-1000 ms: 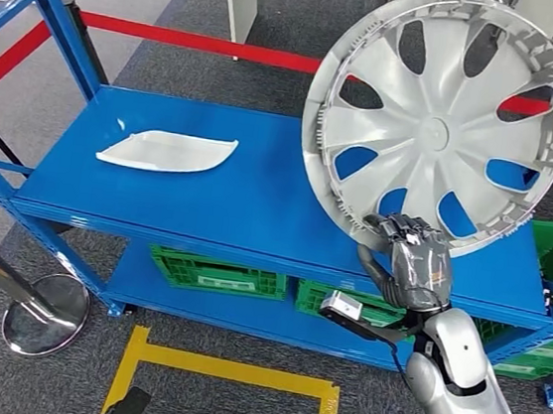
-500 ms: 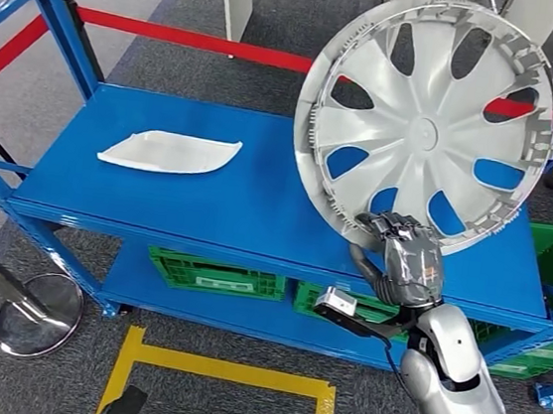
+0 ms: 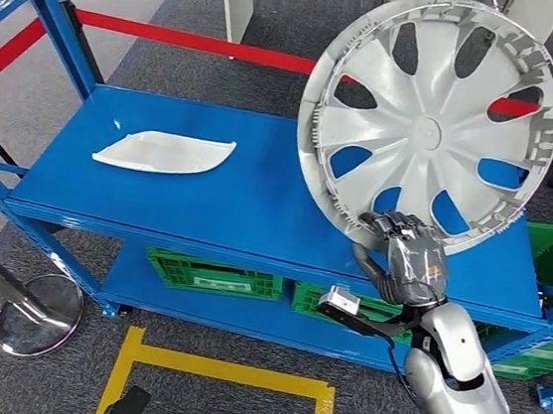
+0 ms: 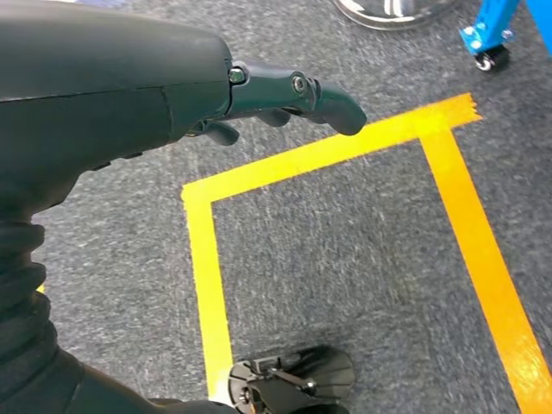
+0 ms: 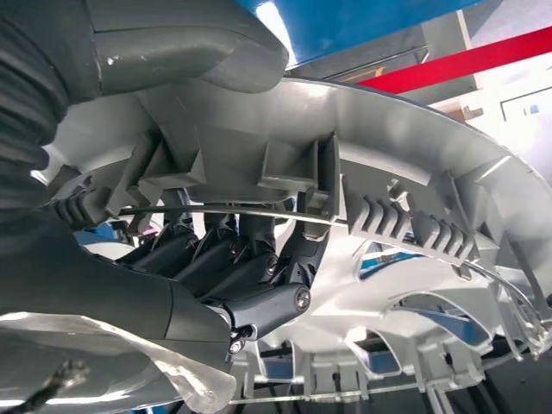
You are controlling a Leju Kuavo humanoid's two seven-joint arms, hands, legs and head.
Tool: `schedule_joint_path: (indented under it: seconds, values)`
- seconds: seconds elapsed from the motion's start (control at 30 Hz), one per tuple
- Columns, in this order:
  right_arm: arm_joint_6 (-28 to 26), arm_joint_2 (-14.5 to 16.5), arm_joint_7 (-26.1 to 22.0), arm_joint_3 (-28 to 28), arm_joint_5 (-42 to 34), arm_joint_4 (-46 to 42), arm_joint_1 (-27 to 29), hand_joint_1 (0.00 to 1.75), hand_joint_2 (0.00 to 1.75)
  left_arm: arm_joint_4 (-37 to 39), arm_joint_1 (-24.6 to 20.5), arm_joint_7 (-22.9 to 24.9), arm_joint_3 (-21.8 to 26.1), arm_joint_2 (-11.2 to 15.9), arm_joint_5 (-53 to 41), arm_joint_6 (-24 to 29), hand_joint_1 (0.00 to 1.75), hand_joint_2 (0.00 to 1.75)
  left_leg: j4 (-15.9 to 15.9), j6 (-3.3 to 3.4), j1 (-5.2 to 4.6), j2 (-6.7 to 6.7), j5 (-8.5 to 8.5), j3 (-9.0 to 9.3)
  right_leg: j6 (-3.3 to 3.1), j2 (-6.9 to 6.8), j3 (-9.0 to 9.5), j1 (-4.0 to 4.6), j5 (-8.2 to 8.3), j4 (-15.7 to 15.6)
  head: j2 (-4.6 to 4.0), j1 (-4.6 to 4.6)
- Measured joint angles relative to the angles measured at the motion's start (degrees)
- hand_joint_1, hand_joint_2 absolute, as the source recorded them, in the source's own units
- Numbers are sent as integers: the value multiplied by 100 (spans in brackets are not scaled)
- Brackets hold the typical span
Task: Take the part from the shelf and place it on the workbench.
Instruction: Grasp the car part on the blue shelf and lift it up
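A large silver hubcap (image 3: 430,125) with several cut-out spokes is held upright above the right part of the blue shelf (image 3: 259,205). My right hand (image 3: 407,257) grips its lower rim, thumb on one side and fingers curled over the edge. In the right wrist view the dark fingers (image 5: 247,276) hook inside the ribbed rim of the hubcap (image 5: 391,216). My left hand (image 4: 195,95) hangs low over the grey carpet, its fingers apart and holding nothing.
A white curved panel (image 3: 163,151) lies on the left of the shelf top. Green crates (image 3: 213,275) sit on the lower level. A red barrier tape (image 3: 194,43) runs behind, a chrome stanchion base (image 3: 39,312) stands at left, and yellow floor tape (image 3: 225,371) marks the carpet.
The view has shifted slightly. The hubcap stays in my right hand, tilted a little differently and still raised over the shelf's right side.
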Motion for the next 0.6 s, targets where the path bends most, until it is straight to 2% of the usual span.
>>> schedule_joint_path:
  seconds: [0.07, 0.13, 0.17, 0.2, 0.23, 0.3, 0.33, 0.37, 0.47, 0.5, 0.53, 0.6]
  values:
    - [-6, -6, 0, 3, 29, -2, 0, 175, 175, 0, -3, 51, 0, 1, -8, 39, 0, 175, 489, -71, 23, 4, -283, -212, -47, -6, 19, -22, 4, -15, -1, -23]
    - [-20, -10, 6, 7, 96, -3, 10, 175, 175, 0, -1, 81, 0, 1, -14, 61, 0, 175, 1236, -115, 52, 6, -587, -562, -67, -6, 23, -24, -2, -13, -1, -38]
    - [-27, -12, 10, 10, 131, -3, 22, 175, 175, 0, 3, 87, 0, 2, -15, 69, 0, 175, 1470, -123, 63, 6, -626, -680, -71, -4, 29, -24, -6, -12, 0, -38]
    - [-33, -15, 15, 12, 157, -3, 35, 175, 175, 0, 5, 95, 0, 2, -14, 79, 0, 175, 1486, -120, 69, 6, -546, -701, -73, 0, 39, -24, -11, -12, 0, -39]
    - [-38, -16, 23, 14, 175, -4, 46, 175, 175, 0, 4, 108, 1, 2, -10, 93, 0, 175, 1286, -109, 73, 6, -368, -624, -71, 5, 53, -25, -17, -12, -1, -39]
    - [-42, -20, 46, 12, 194, -13, 54, 175, 175, 0, 0, 153, 1, 2, 7, 131, 0, 175, 545, -70, 67, 3, 48, -300, -52, 16, 81, -17, -34, -13, -1, -37]
    - [-45, -25, 59, 9, 200, -22, 54, 175, 175, 0, -1, 174, 3, 1, 17, 150, 0, 175, 232, -49, 58, 1, 158, -163, -32, 23, 80, -9, -38, -11, -1, -35]
    - [-48, -31, 69, 6, 210, -34, 55, 175, 175, 0, -2, 194, 5, 1, 24, 168, 0, 175, 39, -31, 47, -1, 191, -84, -4, 28, 69, -2, -36, -11, 0, -34]
    - [-54, -55, 75, 5, 259, -67, 65, 175, 175, 0, 2, 224, 11, -1, 28, 207, 0, 175, -98, 34, 39, 0, 169, -57, 98, 31, 27, -10, -21, -34, 0, -32]
    - [-54, -68, 75, 6, 270, -75, 67, 175, 175, 0, 1, 227, 12, -4, 28, 218, 0, 175, -128, 70, 48, 2, 189, -47, 125, 25, -1, -12, -72, 5, 0, -29]
    - [-53, -79, 75, 7, 277, -82, 66, 175, 175, 0, -3, 229, 13, -7, 27, 229, 0, 175, -159, 109, 58, 5, 211, -39, 144, 20, -71, -11, -182, 150, 0, -26]
    - [-52, -97, 76, 7, 289, -86, 66, 175, 175, 0, -9, 229, 16, -13, 27, 245, 0, 175, -177, 157, 54, 8, 234, -37, 160, 13, -339, -7, -524, 769, 0, -20]
